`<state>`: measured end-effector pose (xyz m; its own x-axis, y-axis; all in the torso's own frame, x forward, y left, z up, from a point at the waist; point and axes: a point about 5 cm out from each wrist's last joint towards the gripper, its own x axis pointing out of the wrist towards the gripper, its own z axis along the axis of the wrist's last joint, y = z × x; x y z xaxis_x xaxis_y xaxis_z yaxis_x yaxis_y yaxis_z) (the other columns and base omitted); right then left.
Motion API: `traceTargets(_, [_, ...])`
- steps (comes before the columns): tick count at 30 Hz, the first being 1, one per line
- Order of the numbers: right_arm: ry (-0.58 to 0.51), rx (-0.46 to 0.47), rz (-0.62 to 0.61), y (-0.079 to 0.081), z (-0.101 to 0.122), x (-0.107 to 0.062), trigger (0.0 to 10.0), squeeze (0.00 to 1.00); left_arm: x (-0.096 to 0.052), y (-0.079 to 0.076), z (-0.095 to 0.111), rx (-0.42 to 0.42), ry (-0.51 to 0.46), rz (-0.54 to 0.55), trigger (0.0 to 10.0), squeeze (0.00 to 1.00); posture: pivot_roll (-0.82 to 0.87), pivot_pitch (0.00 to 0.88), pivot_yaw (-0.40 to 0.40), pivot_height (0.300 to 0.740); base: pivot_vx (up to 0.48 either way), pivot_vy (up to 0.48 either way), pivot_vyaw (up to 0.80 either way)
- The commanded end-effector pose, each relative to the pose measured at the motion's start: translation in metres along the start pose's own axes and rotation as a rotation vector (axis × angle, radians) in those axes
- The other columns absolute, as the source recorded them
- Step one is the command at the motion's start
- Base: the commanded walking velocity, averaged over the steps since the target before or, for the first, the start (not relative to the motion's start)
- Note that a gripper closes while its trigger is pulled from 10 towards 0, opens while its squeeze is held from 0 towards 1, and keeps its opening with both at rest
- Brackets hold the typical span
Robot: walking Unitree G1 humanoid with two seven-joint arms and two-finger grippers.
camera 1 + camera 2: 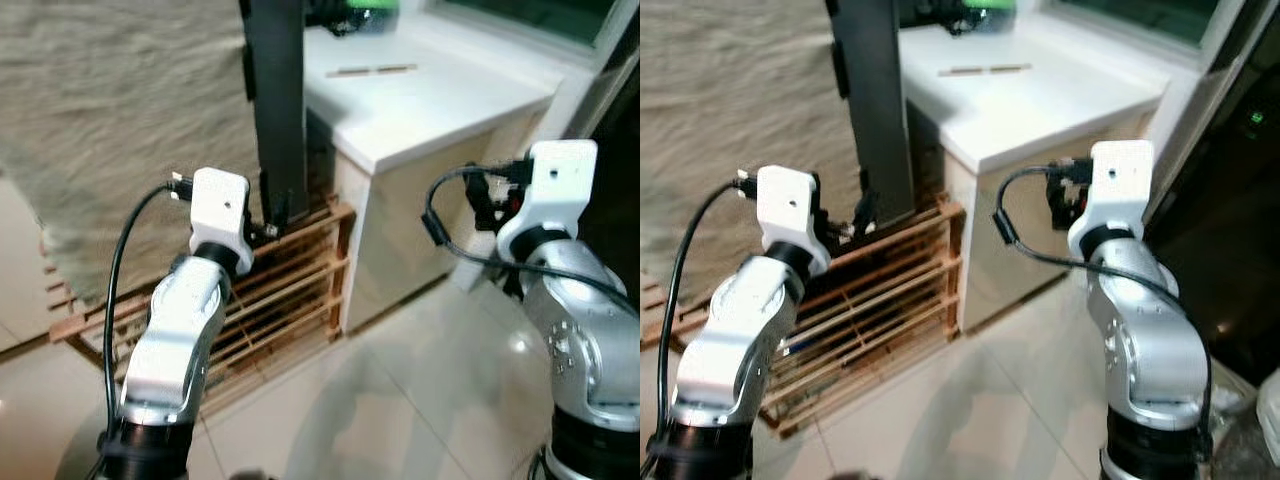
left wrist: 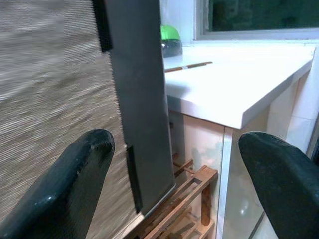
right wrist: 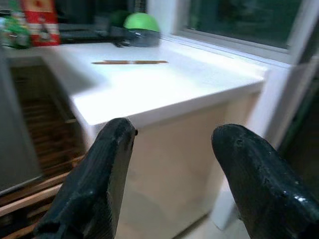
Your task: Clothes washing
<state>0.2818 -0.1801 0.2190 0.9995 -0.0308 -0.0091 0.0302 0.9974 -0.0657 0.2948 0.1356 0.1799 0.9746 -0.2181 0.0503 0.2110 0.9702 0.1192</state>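
1. A beige cloth (image 1: 110, 120) hung at the robot's left, draped down over a wooden rack (image 1: 290, 290) on the tiled floor (image 1: 400, 400).
2. A dark upright panel (image 1: 280, 110) stood on the rack, between the cloth and a white counter (image 1: 430, 100).
3. The left pincer (image 2: 174, 184) was spread wide, holding and touching nothing, raised before the panel and the cloth.
4. The right pincer (image 3: 172, 184) was also spread, holding nothing, facing the counter's front edge.
5. On the counter lay a thin brown stick (image 3: 129, 62); behind it sat a green-topped object (image 3: 141, 27), and a red box (image 3: 42, 22) further along.
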Motion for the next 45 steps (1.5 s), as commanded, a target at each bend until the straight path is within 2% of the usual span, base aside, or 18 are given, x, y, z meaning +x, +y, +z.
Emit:
traceTargets(1, [0.015,0.009,-0.028,-0.004,-0.004,0.003,10.0,0.00,0.004,0.002,0.002,0.028,-0.006,-0.005,10.0,0.00,0.03,0.000,0.019,0.740,0.349,0.000,-0.54])
traceTargets(7, [0.029,0.028,-0.078,-0.008,-0.006,0.007,10.0,0.00,0.009,0.000,0.012,0.050,-0.044,-0.037,10.0,0.00,0.03,0.000,0.020,0.740,0.349,0.000,-0.76])
traceTargets(14, [0.012,0.042,-0.110,-0.009,-0.006,0.012,10.0,0.00,0.015,-0.003,0.014,0.077,-0.066,-0.068,10.0,0.00,0.03,0.000,0.035,0.740,0.346,0.000,-0.80])
traceTargets(19, [-0.029,0.052,-0.147,-0.011,0.001,0.014,10.0,0.00,0.020,-0.003,0.022,0.088,-0.105,-0.104,10.0,0.00,0.02,0.000,0.049,0.740,0.343,0.000,-0.10])
traceTargets(24, [-0.049,0.072,-0.179,-0.013,0.004,0.015,10.0,0.00,0.025,0.000,0.025,0.092,-0.123,-0.099,10.0,0.00,0.02,0.000,0.061,0.740,0.343,0.000,0.00])
traceTargets(36, [-0.020,0.042,-0.173,-0.005,-0.004,0.018,10.0,0.00,0.031,0.004,0.027,0.072,-0.135,-0.069,10.0,0.00,0.02,0.000,0.057,0.740,0.342,0.000,-0.80])
traceTargets(45, [-0.010,0.047,-0.172,0.000,-0.009,0.018,10.0,0.00,0.030,0.009,0.023,0.060,-0.122,-0.052,10.0,0.00,0.03,0.000,0.054,0.740,0.341,0.000,0.00])
